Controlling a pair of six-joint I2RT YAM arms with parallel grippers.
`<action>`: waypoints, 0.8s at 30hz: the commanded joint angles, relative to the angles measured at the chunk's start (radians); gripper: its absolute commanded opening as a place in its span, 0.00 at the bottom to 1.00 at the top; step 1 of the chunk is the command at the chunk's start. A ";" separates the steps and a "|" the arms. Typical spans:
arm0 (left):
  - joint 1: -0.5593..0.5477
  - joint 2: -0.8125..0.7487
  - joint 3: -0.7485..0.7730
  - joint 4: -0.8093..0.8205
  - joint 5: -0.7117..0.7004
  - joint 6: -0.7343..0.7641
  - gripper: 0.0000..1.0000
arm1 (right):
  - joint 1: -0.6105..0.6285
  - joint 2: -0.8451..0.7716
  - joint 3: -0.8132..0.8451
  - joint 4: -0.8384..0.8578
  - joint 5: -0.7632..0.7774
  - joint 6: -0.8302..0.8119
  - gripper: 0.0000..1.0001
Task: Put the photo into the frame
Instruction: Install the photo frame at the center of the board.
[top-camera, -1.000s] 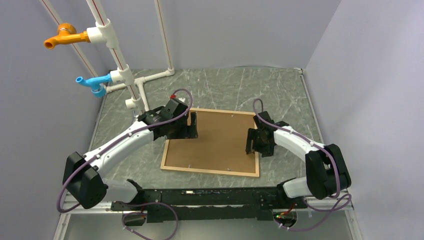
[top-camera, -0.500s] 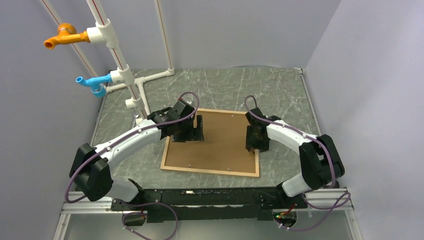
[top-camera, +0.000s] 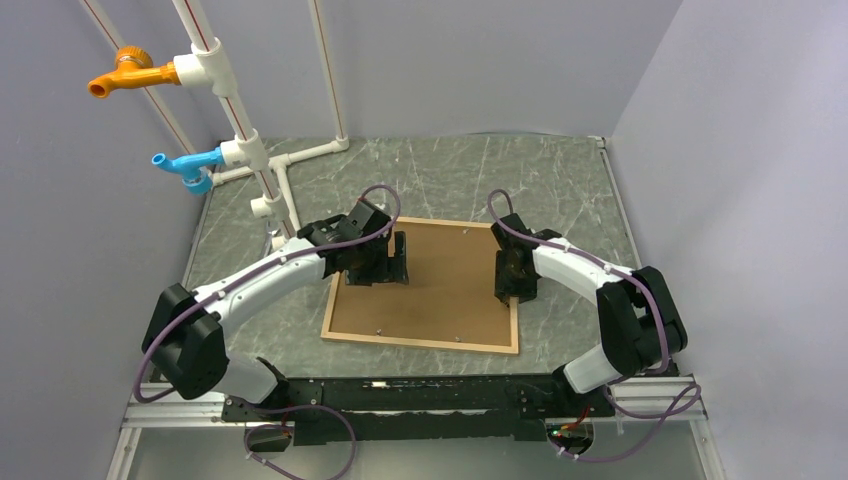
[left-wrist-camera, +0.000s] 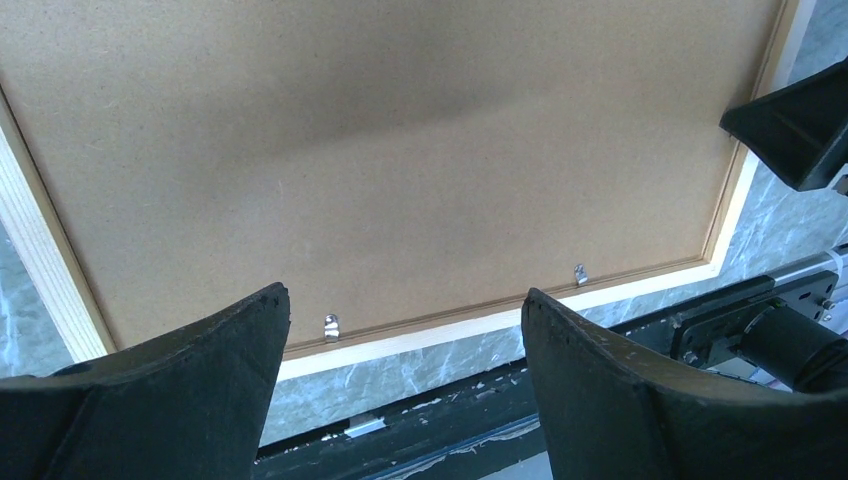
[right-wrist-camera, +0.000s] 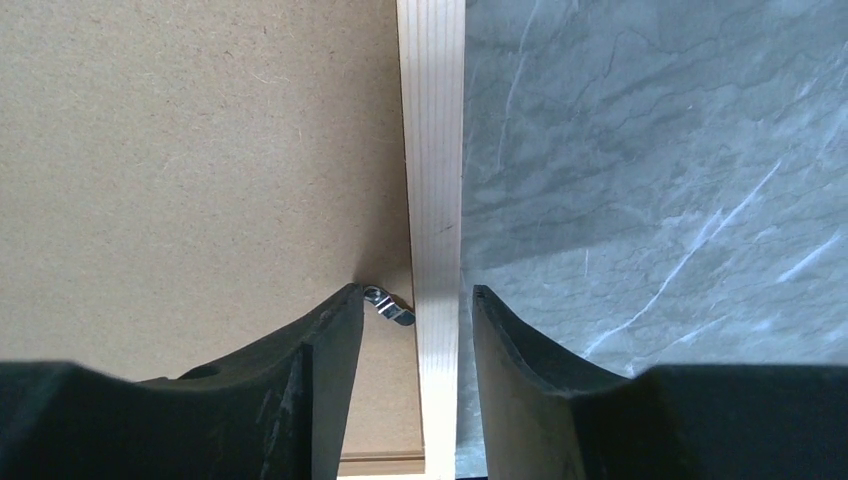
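Brown backing board (top-camera: 430, 285) fills the light wood frame (top-camera: 420, 343), which lies back-up mid-table, so the photo is hidden in every view and I can't tell if it's underneath. Left gripper (top-camera: 392, 258) hangs over the board's left side, jaws spread wide. Right gripper (right-wrist-camera: 415, 292) points down, jaws narrowly apart either side of the frame's right strip by a metal clip (right-wrist-camera: 388, 305), all on a grey-green marbled table (top-camera: 560, 190) with pale walls.
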 joint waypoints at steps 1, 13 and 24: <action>-0.005 0.007 0.026 0.019 0.000 0.005 0.88 | -0.001 -0.023 0.005 -0.008 -0.016 -0.020 0.48; -0.005 0.020 0.024 0.021 0.005 0.004 0.88 | 0.000 -0.031 -0.019 -0.018 -0.020 -0.009 0.52; -0.006 0.027 0.023 0.021 0.003 0.004 0.88 | 0.000 0.006 -0.010 -0.014 0.028 0.006 0.00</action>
